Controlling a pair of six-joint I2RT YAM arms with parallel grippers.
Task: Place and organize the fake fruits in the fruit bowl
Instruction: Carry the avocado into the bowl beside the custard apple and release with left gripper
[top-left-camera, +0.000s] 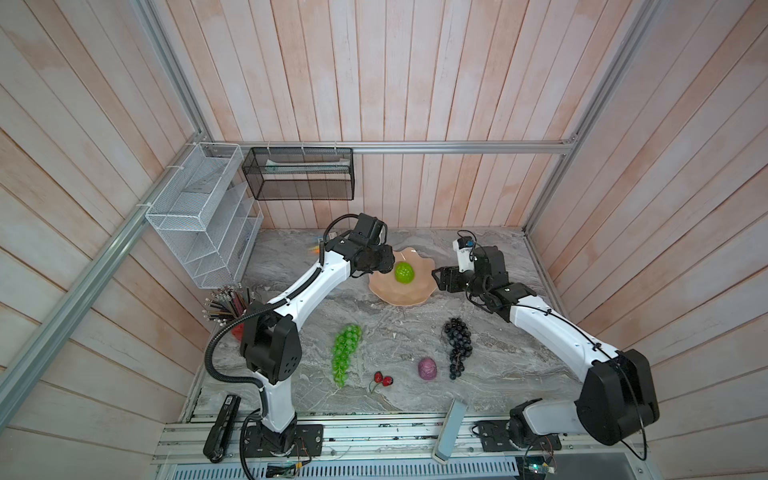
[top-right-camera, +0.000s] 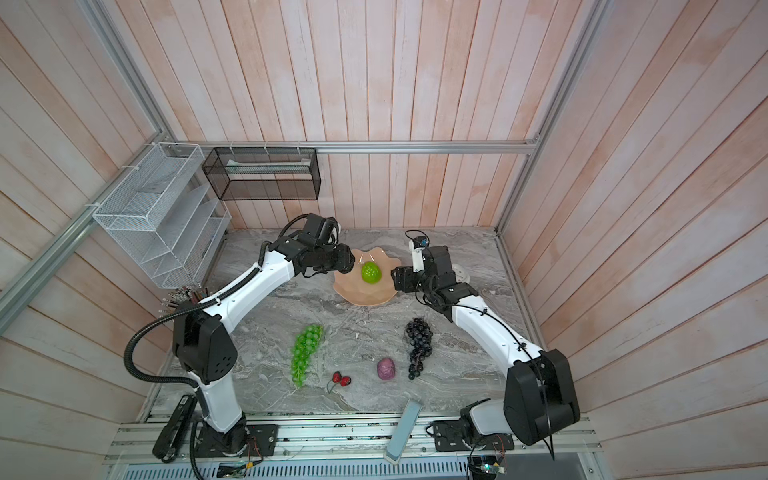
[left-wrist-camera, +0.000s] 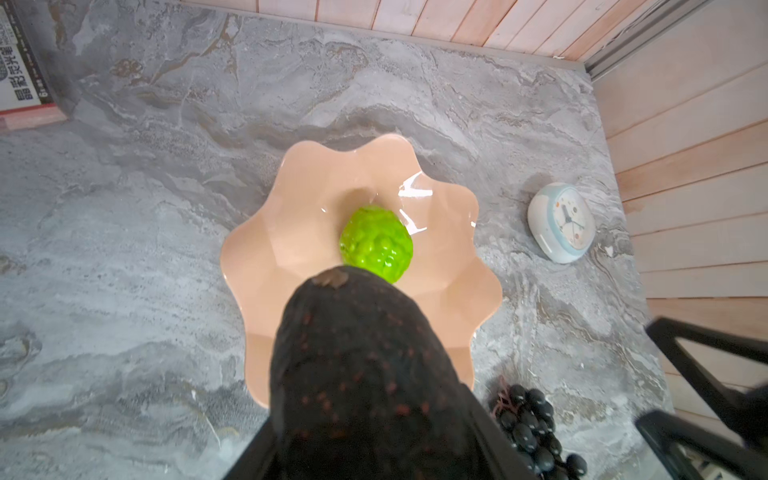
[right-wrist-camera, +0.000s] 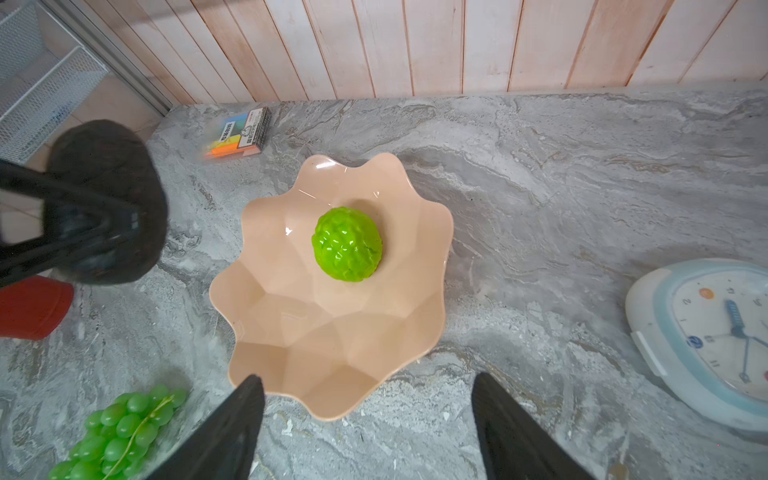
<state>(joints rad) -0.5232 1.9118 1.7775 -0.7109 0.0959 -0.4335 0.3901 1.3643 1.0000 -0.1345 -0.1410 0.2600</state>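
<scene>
The fruit bowl (top-left-camera: 397, 296), peach-pink with a wavy petal rim, stands toward the back of the grey marbled surface (top-left-camera: 399, 401), about midway across. One fruit lies in it: the bright green bumpy ball (top-left-camera: 404, 272), resting on the bowl's floor a little toward the back. The black oval (left-wrist-camera: 365, 374) is outside the bowl; the left hand (top-left-camera: 381, 266) has its fingers closed on it from both sides and holds it up off the surface by the bowl's left rim, its stem end toward the green ball in the left wrist view. The right hand (right-wrist-camera: 368, 378) hangs by the bowl's right rim, its two fingers spread wide with nothing between them. The other four fruits lie on the front half of the surface, well apart from the bowl: the green grape bunch (top-left-camera: 346, 351) on the left, the red cherry pair (top-left-camera: 383, 379) near its lower end, then the small purple ball (top-left-camera: 427, 369), and just beside that the dark purple grape bunch (top-left-camera: 458, 345). A small white clock (left-wrist-camera: 561, 222) lies to the right of the bowl. A pack of coloured markers (right-wrist-camera: 239, 137) sits near the back wall, a red pencil pot (top-left-camera: 237, 330) stands at the left edge, and a white wire rack (top-left-camera: 203, 220) and a black mesh basket (top-left-camera: 299, 174) hang on the wall
</scene>
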